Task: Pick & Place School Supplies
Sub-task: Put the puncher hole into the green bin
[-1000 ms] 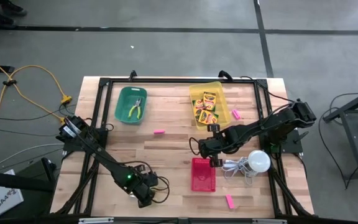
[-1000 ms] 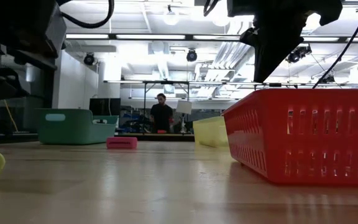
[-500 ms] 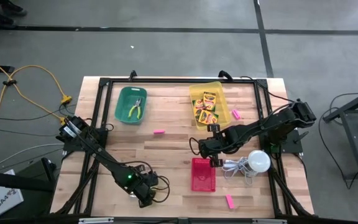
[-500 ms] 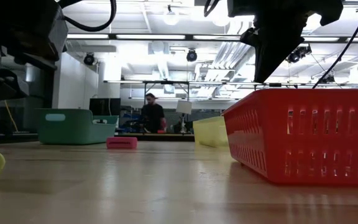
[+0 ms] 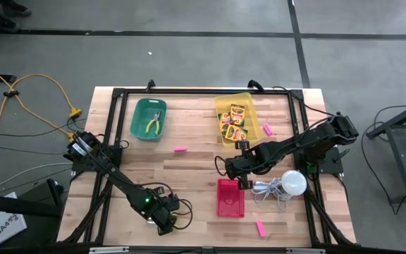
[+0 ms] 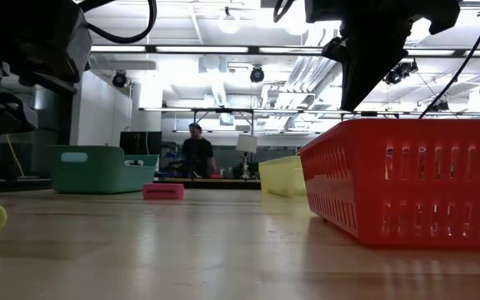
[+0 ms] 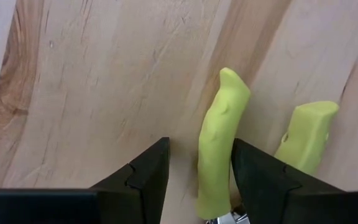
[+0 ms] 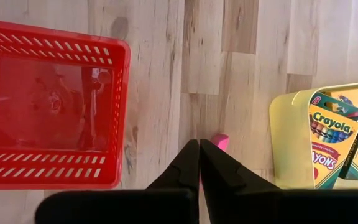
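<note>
- The right gripper (image 8: 199, 163) is shut and empty above a pink eraser (image 8: 219, 142), poised between the yellow bin (image 8: 289, 146) and the red basket (image 8: 51, 102)
- The left gripper (image 7: 199, 163) is held open astride a yellow-green handle (image 7: 219, 146), nothing clamped

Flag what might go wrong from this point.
1. The right hand is shut, with a pink eraser showing only at its tips; if it is gripped at all, it may slip out before reaching the red basket.
2. The left hand is open around one yellow-green handle, with the second handle close outside; closing could nudge the tool askew.
</note>
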Available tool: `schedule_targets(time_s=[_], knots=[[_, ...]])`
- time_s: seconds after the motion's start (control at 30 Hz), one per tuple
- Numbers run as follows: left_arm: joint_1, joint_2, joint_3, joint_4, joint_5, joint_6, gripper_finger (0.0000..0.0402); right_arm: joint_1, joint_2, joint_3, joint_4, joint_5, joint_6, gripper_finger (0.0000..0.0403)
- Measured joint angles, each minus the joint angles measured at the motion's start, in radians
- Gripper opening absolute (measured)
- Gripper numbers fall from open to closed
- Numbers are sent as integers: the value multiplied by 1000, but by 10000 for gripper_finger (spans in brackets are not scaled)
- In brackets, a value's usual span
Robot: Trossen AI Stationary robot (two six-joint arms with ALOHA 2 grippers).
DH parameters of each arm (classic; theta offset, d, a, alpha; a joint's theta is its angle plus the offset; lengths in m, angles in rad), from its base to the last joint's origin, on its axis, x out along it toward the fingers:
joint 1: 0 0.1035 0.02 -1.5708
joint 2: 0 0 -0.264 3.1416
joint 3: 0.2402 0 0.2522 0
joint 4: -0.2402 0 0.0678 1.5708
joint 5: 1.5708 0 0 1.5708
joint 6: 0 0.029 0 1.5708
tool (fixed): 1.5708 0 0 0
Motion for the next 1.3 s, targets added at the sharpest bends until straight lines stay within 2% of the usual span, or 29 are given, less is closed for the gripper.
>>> schedule_targets(time_s=[0.37,0.77,1.0,1.3], knots=[[0,0,-2,-3,0,0,109,0,0,0,0,0,0,2],[0,1,-2,10,5,0,78,0,0,0,0,0,0,2],[0,2,-2,39,36,1,46,0,0,0,0,0,0,2],[6,3,-2,66,46,28,41,0,0,0,0,0,0,2]])
